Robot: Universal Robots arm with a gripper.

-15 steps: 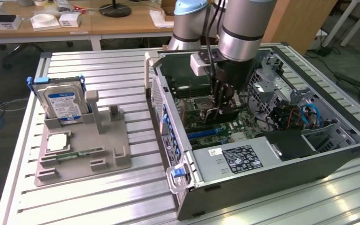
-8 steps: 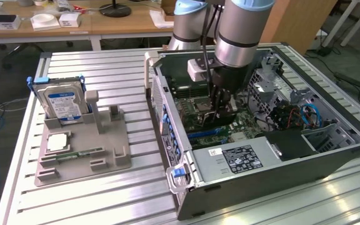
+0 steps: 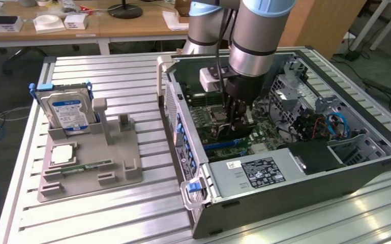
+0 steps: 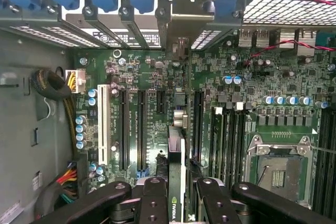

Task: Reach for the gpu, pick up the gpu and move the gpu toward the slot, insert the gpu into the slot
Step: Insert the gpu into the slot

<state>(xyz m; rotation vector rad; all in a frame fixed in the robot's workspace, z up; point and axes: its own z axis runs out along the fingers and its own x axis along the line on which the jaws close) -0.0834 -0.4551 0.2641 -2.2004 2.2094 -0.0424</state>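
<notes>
The gpu stands edgewise over the green motherboard, dark with a pale edge, and its metal bracket end reaches toward the case's rear wall. My gripper is shut on it, one black finger on each side. A long black slot runs right beside the card's lower edge; whether the card sits in a slot is hidden. In the exterior view the gripper is deep inside the open computer case, holding the dark gpu above the motherboard.
Further long slots, a white connector and the square CPU socket flank the card. Cable bundles lie by the case wall. Outside the case, a grey fixture holds a blue-labelled hard drive and a memory stick.
</notes>
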